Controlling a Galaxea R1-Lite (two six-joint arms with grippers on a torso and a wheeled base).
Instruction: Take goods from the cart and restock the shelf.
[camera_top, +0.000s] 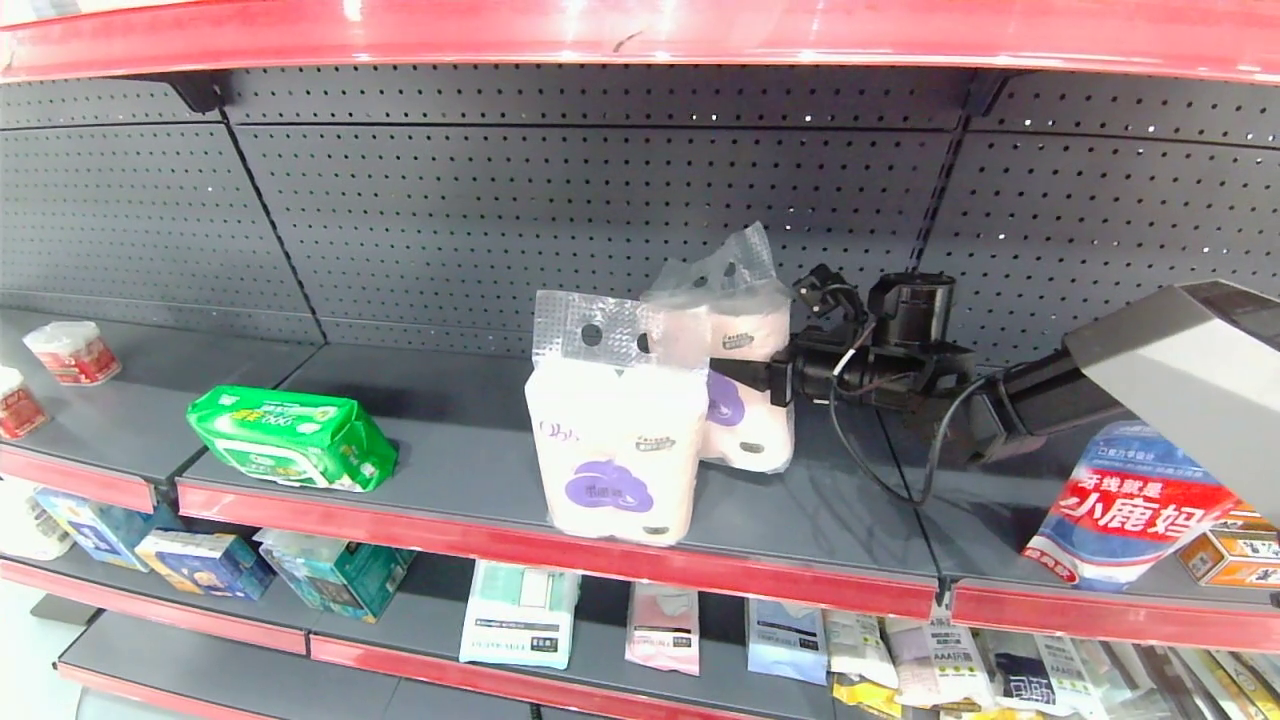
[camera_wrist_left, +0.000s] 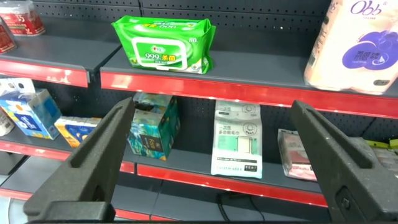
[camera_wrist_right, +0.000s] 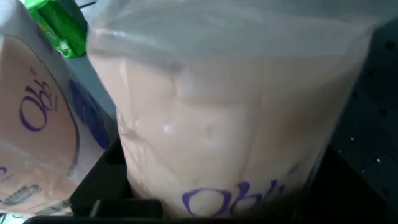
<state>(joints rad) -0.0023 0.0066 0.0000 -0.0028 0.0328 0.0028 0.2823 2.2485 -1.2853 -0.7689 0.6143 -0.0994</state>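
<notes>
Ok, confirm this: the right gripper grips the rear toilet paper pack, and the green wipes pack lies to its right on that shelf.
Wrong side: in the head view the green wipes pack lies to the left of the rear toilet paper pack. The right gripper does grip that pack, on the same shelf.
</notes>
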